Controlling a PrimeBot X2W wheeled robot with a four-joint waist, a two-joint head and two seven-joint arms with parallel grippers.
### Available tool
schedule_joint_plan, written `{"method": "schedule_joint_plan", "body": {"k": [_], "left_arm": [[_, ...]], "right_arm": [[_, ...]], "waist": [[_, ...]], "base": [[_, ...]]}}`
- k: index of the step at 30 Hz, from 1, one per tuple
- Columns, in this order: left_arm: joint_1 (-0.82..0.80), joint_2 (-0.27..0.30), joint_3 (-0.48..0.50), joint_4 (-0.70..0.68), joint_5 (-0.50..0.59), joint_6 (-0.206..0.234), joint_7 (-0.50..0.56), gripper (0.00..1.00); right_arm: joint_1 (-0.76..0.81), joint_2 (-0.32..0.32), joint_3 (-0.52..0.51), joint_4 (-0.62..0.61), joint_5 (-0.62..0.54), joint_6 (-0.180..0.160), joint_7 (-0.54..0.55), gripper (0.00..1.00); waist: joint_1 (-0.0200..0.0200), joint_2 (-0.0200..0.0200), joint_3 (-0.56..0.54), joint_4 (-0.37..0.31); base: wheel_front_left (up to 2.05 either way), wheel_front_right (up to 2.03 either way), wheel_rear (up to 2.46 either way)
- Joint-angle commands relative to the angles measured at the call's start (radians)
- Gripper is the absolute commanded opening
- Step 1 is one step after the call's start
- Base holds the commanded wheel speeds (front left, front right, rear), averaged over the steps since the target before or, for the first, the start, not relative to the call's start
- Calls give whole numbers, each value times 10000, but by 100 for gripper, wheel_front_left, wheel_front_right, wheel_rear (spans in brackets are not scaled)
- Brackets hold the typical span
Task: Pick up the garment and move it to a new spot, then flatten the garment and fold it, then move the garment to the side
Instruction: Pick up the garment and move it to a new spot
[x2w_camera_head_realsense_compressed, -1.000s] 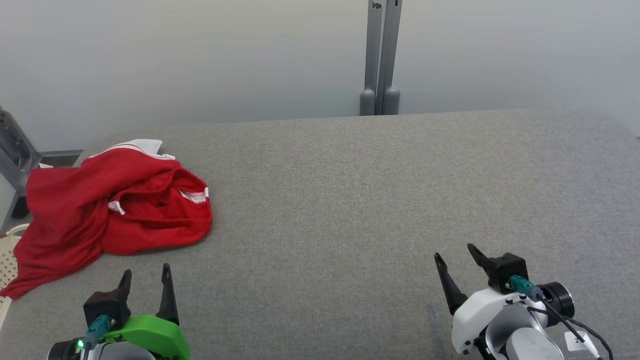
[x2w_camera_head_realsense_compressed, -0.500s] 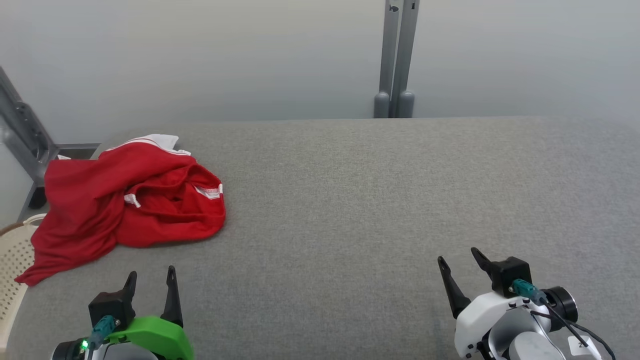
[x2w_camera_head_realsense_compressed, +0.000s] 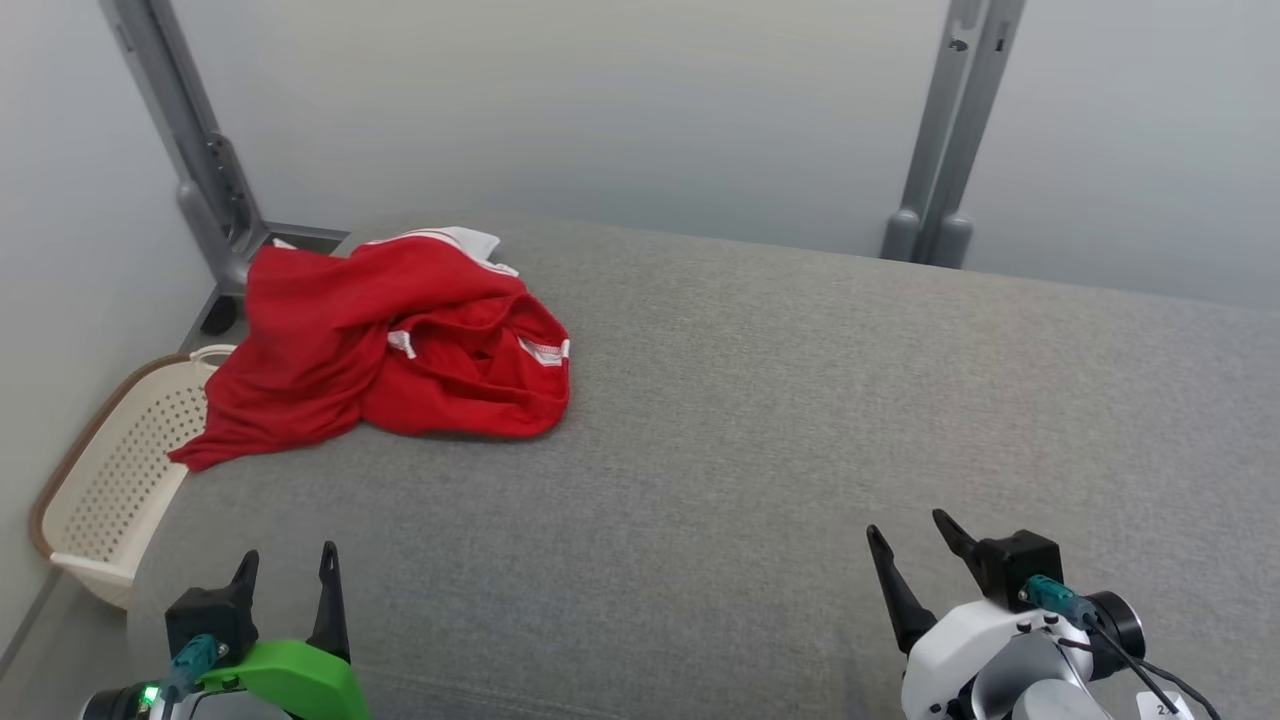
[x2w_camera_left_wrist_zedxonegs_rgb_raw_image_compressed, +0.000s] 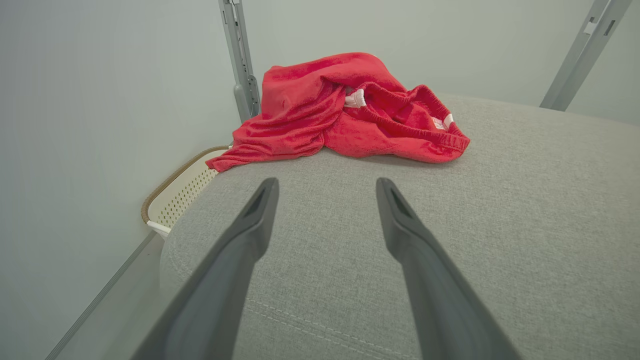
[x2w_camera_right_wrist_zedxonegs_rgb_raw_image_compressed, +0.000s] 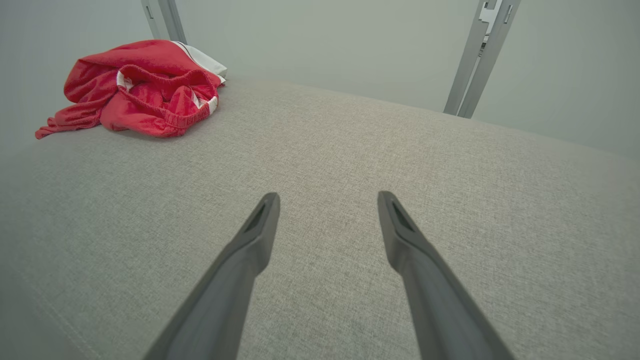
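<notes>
End effector check: the left end effector is noted at the lower left of the head view, jaws spread wide and empty, low over the near edge of the grey padded tabletop. Beside the tabletop's left edge and set lower, a cream perforated basket is seen. The red garment is found crumpled in a heap at the far left corner of the tabletop, white trim showing, one tail reaching the edge beside the basket. In the left wrist view it lies straight ahead of the open fingers, apart from them. The right end effector is recorded at the lower right, likewise open and empty, well apart from the garment. Change over the last second: the whole head view has been swung to the left, so the camera is judged to have turned, not the cloth. The heap's shape is unchanged, more of the basket and of a second grey upright have been brought into the picture, and both end effectors are kept open at the bottom corners. Meaning for the task: the body is judged to be squaring up to the garment. The pick-up is not yet begun, and a forward reach by the left arm is expected to be needed first.
</notes>
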Motion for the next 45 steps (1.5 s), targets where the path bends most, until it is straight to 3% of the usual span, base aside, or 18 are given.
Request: {"method": "schedule_joint_plan", "body": {"k": [1,9,18,25,32,38,45], "left_arm": [[111,80,30,-65,33,72,37,100],[203,206,75,-280,-77,138,124,100],[-257,320,121,-190,-247,112,342,100],[-2127,287,-291,763,-731,-822,2083,100],[-4577,443,-509,1846,-1100,-1577,3919,100],[-6113,664,-672,2578,-979,-1946,4635,100],[-7503,1361,-843,3595,-688,-2135,5532,100]], "right_arm": [[-55,-28,22,51,111,1,-72,100],[-162,-30,44,231,216,1,-206,100],[-312,-30,7,228,158,1,-161,100],[-375,-28,-1,-50,-77,-1,67,100],[-589,-30,40,-863,-686,-1,609,100],[-681,-28,97,-1496,-1149,-1,1026,100],[-813,-32,312,-2341,-1673,-1,1470,100]], "waist": [[0,0,5,681],[0,0,74,1287],[0,0,256,1319],[0,0,689,966],[0,0,1814,304],[0,0,2623,-215],[0,0,3656,-897]], "base": [[0,0,0],[0,0,0],[0,0,0],[0,0,0],[0,0,0],[0,0,0],[0,0,0]]}}
